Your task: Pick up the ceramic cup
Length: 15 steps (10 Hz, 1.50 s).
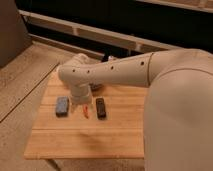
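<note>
**Wooden table, arm bent down over its middle**

Bare concrete floor runs along the left, and a dark wall with pale rails crosses the back. A light wooden table (75,142) fills the lower middle.

Just left of the gripper, a small blue-grey block (62,106) lies flat on the boards, close to it but apart.

The gripper (80,107) points straight down at the table's middle, at the end of the cream arm (115,74) that reaches in from the right. It is part open; whether it is holding anything cannot be told.

The ceramic cup cannot be told apart from the cream arm end. If it is there, it sits at or under the gripper, hidden by it.

A thin orange sliver (87,114) shows just below the gripper, against the wood.

Further right, near the gripper, a slim black object (100,108) lies flat with its length running front to back. Behind the gripper, a dark shape (98,88) peeks from under the arm, mostly hidden.

The robot's broad cream body (180,115) fills the right side.
</note>
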{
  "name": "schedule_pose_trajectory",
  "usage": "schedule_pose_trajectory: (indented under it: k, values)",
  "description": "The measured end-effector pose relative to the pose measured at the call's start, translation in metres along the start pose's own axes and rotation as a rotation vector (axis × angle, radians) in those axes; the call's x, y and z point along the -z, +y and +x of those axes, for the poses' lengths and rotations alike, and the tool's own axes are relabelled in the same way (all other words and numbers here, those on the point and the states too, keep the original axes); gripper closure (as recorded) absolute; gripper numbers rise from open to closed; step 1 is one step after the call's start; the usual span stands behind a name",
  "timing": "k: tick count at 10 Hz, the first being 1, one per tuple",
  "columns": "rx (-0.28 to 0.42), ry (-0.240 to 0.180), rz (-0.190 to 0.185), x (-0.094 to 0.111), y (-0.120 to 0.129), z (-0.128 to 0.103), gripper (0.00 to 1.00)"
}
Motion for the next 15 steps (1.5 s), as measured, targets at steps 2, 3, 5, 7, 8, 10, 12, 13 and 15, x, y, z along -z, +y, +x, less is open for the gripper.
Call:
schedule_pose_trajectory:
  k: [2,3,5,7,8,10,12,13,15]
  values:
    - [0.0,0.0,0.0,0.0,0.0,0.0,0.35]
    - [0.0,0.0,0.0,0.0,0.0,0.0,0.35]
    - [0.0,0.0,0.0,0.0,0.0,0.0,0.35]
    - [0.0,0.0,0.0,0.0,0.0,0.0,0.35]
    - [0.0,0.0,0.0,0.0,0.0,0.0,0.35]
    - [0.0,0.0,0.0,0.0,0.0,0.0,0.35]
    - [-0.002,-0.002,-0.002,0.001,0.0,-0.001,0.35]
    - [-0.005,-0.008,-0.006,0.004,0.0,-0.005,0.35]
    - [-0.01,-0.047,-0.003,0.022,-0.014,-0.039,0.35]
